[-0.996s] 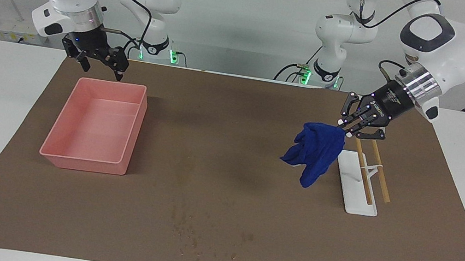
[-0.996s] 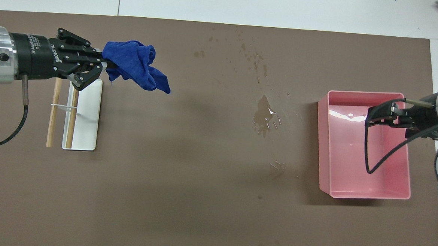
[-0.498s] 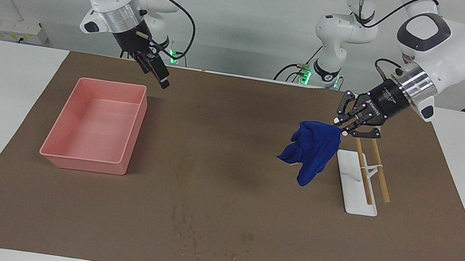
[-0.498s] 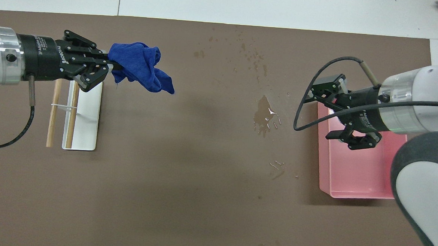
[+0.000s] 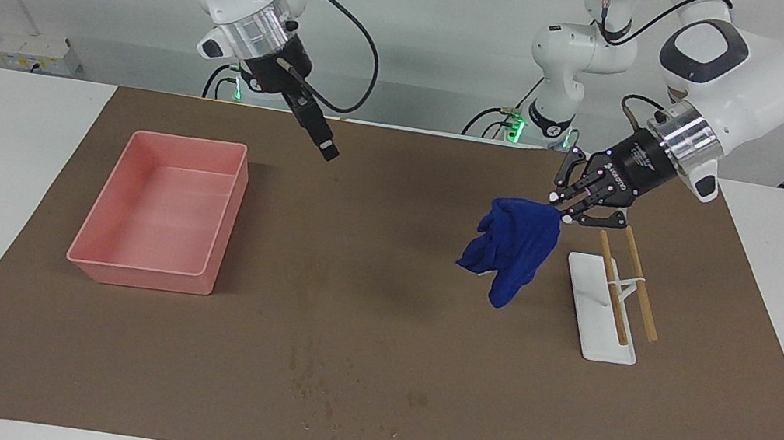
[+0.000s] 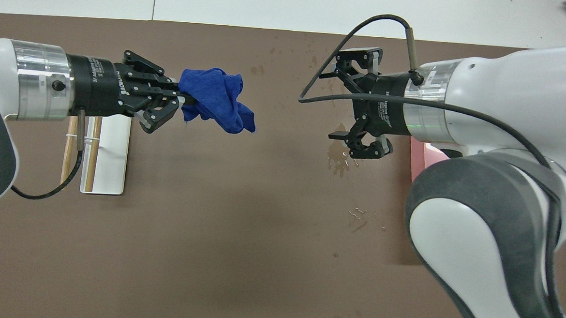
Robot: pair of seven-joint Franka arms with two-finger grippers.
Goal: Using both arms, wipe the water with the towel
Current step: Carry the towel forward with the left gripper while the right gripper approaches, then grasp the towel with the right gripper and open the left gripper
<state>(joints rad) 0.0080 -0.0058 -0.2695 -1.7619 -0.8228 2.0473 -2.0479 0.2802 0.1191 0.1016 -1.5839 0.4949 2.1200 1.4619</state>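
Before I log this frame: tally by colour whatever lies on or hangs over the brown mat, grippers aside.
Blue: 1, the towel, hanging from the shut left gripper over the mat
Pink: 1, the tray
White: 1, the stand
Tan: 2, the sticks propped on the stand
Total: 5, not counting the water spots

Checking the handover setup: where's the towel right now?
The towel hangs in the air from the shut left gripper, over the brown mat beside the white rack, toward the left arm's end of the table, clear of the water.
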